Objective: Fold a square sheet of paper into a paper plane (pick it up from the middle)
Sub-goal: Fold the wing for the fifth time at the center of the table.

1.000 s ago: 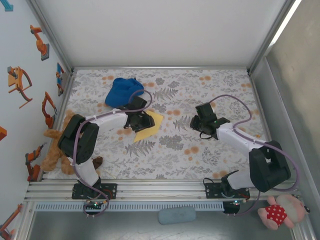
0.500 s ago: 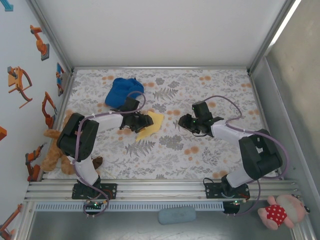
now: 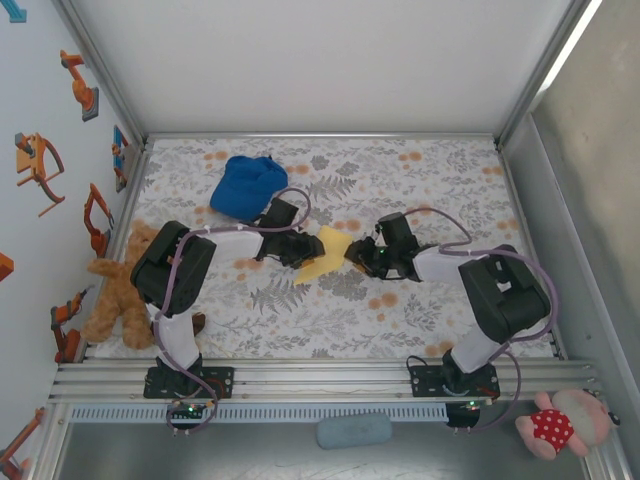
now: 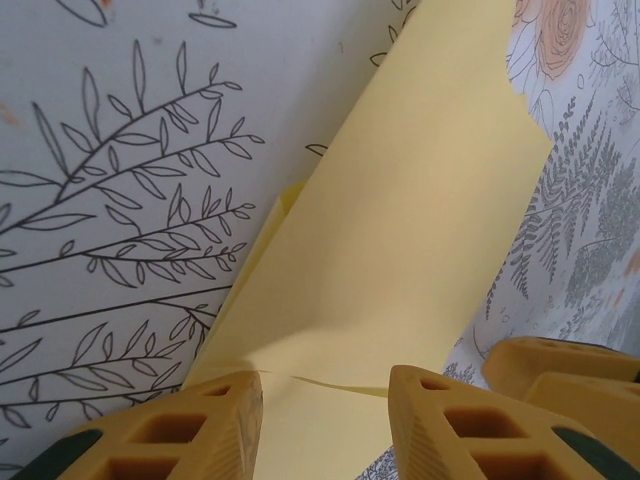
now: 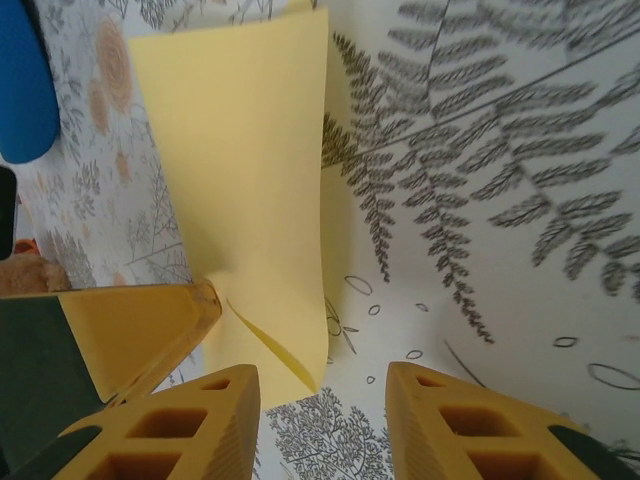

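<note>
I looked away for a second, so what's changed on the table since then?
The right gripper swung left, up to the edge of the yellow paper. The left gripper slid right, and the paper moved right with it. The blue cap stayed put.

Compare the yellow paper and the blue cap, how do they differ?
The paper is a thin pale yellow sheet; the cap is thick blue fabric. The paper is creased with a flap raised; the cap is a crumpled heap. The paper sits mid-table between the left gripper and right gripper; the cap lies farther back and left, apart from both. Both are on the floral table.
</note>
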Action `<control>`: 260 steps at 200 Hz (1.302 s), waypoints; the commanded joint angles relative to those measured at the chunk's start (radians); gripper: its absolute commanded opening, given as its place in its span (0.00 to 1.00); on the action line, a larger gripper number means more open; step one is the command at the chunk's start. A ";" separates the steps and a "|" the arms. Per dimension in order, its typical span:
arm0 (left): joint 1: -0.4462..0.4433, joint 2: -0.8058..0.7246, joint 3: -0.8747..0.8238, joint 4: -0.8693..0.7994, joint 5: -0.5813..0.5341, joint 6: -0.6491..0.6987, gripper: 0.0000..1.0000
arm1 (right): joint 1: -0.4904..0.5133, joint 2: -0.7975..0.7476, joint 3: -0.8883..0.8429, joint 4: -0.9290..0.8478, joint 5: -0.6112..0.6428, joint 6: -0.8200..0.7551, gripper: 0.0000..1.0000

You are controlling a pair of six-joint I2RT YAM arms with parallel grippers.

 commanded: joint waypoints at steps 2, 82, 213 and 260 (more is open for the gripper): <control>-0.003 0.035 0.006 -0.049 -0.012 -0.017 0.40 | 0.024 0.031 0.005 0.058 -0.025 0.042 0.38; 0.005 0.044 0.009 -0.076 -0.024 -0.011 0.37 | 0.041 0.106 -0.003 0.196 -0.079 0.115 0.33; 0.012 -0.032 -0.005 -0.057 -0.033 -0.003 0.42 | 0.041 0.146 -0.003 0.286 -0.074 0.212 0.12; -0.013 -0.151 -0.062 -0.040 -0.110 0.115 0.45 | 0.041 0.127 0.017 0.234 -0.056 0.209 0.00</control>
